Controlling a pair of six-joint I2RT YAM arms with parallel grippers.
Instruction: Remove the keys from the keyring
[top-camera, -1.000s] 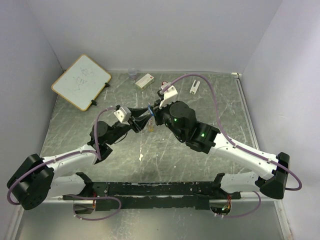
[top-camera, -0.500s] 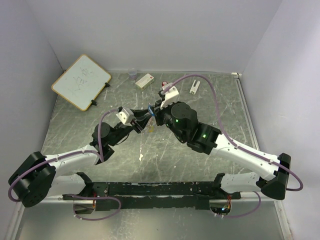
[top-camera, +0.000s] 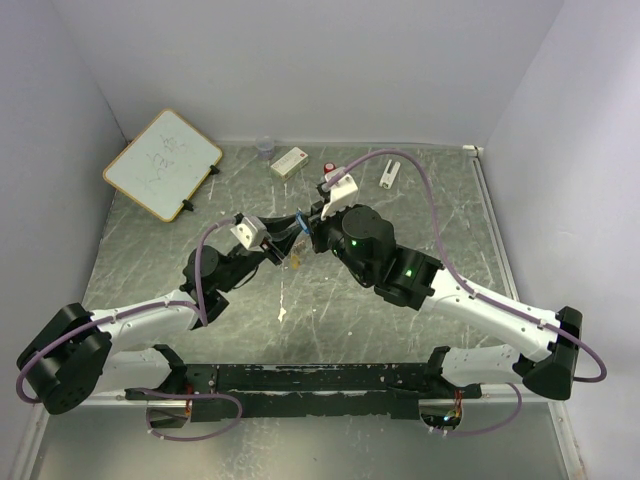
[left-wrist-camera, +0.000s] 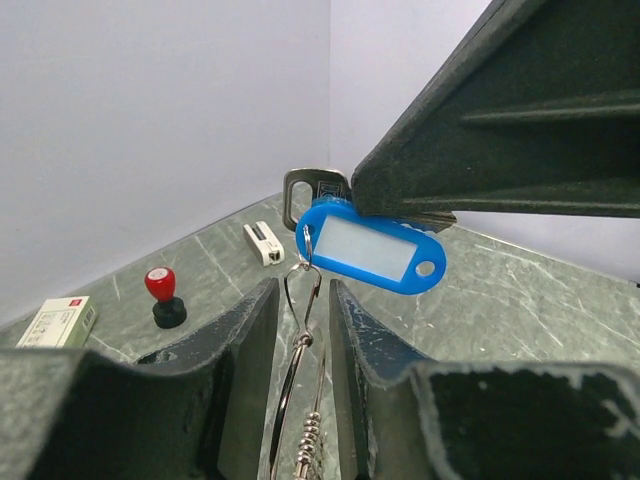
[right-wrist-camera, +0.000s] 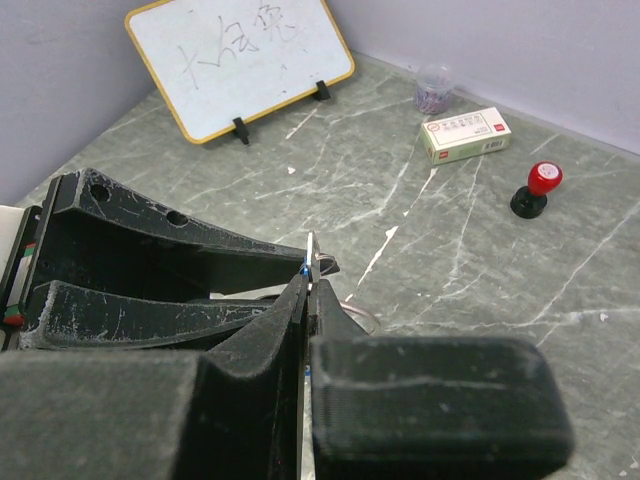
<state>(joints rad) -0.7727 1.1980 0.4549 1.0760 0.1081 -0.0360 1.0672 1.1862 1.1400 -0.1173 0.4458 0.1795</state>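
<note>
The keyring, a thin silvery wire ring, runs edge-on between the fingers of my left gripper, which is part open around it above the table. A blue plastic key tag and a plain silvery key hang from its hook. My right gripper is shut on these, seen edge-on. In the top view the left gripper and right gripper meet tip to tip at mid-table, with the blue tag between them and an orange-yellow key dangling below.
A whiteboard stands at the back left. A small clear cup, a white box, a red-capped black bottle and a small white object lie along the back wall. Walls close in the table's sides.
The left arm has hardly moved. The right gripper keeps its hold on the bunch, which stays in the air.
</note>
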